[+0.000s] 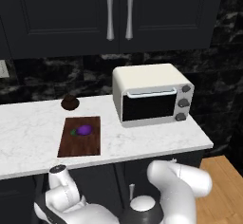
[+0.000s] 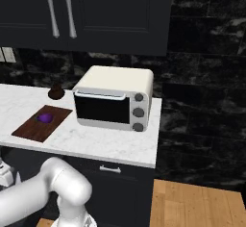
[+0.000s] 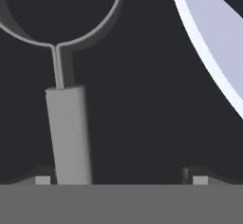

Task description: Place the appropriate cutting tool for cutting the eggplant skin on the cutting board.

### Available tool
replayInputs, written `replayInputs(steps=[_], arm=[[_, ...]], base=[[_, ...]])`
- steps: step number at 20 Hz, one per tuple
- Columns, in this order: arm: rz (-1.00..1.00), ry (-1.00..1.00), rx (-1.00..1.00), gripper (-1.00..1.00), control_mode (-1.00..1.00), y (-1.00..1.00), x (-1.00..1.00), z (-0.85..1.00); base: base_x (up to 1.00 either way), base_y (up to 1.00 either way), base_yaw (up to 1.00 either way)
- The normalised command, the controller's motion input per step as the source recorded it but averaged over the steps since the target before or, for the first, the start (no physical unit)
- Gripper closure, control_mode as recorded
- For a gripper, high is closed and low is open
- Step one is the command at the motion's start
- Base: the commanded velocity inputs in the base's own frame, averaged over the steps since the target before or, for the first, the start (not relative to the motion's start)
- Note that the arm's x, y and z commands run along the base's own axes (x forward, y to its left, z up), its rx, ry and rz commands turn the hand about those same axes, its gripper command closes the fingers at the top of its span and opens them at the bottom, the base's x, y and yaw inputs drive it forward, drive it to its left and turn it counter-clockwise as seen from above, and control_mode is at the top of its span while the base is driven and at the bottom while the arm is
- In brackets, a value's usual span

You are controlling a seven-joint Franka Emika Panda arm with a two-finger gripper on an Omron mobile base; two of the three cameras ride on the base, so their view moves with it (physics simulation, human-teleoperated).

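On the cutting board lies the eggplant; cutting tool before open gripper

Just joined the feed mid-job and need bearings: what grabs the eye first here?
The white toaster oven dominates the marble counter, with the cutting board to its left carrying the purple eggplant. In the hand view, the grey peeler fills the dark space close before the gripper, beside a pale curved rim.

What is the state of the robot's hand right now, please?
Hand: open, its two fingertips set wide apart and holding nothing; the grey peeler handle lies between them, close to one tip.
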Motion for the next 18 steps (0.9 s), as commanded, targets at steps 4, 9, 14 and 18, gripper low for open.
replayInputs(steps=[4, 9, 14, 18], arm=[[0.00, 0.04, -0.01, -1.00, -1.00, 0.21, 0.00, -0.72], [0.00, 0.00, -0.08, 1.00, -1.00, 0.33, -0.25, -0.81], [0.00, 0.00, -0.08, 1.00, -1.00, 0.46, -0.42, -0.42], [0.00, 0.00, -0.08, 1.00, -1.00, 0.52, -0.84, -0.34]], base=[[0.00, 0.00, 0.00], [0.00, 0.00, 0.00], [0.00, 0.00, 0.00], [0.00, 0.00, 0.00]])
